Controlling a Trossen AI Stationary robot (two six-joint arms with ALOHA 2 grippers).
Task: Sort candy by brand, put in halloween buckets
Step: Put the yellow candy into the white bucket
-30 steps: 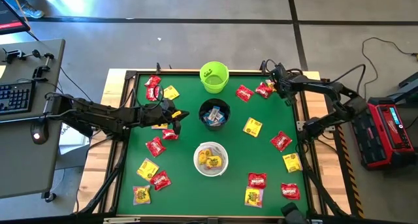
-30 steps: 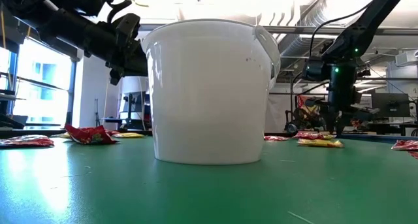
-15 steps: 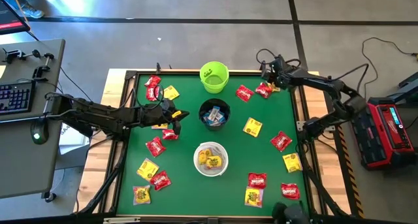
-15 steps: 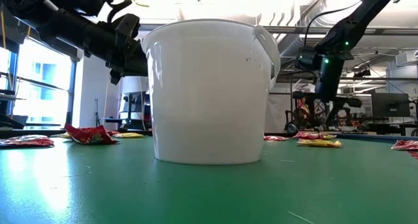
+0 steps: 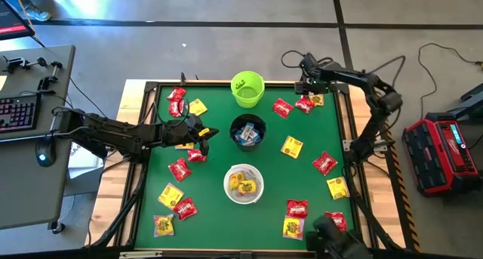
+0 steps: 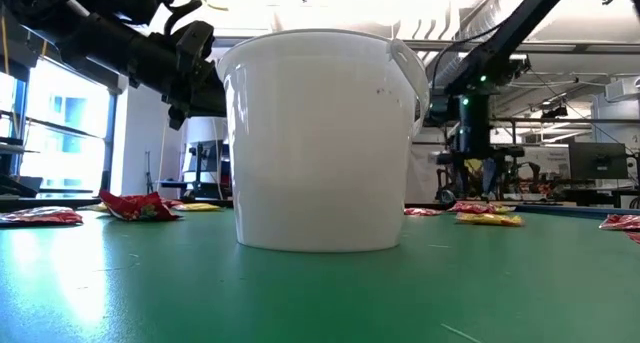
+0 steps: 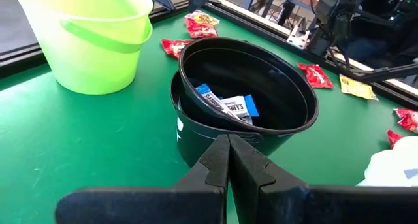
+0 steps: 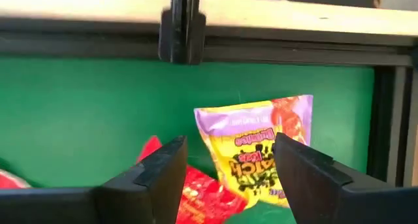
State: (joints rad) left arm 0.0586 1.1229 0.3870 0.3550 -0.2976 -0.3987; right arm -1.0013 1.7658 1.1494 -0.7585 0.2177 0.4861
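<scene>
Right gripper spread above yellow packet; left gripper clenched, seemingly empty

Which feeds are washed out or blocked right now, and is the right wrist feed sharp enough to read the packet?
Low view: the white bucket fills the middle, with bright ceiling glare behind it. Left wrist view: the white bucket at the edge is blown out. Right wrist view: the yellow packet shows clearly between the open right gripper, though its print is soft.
</scene>
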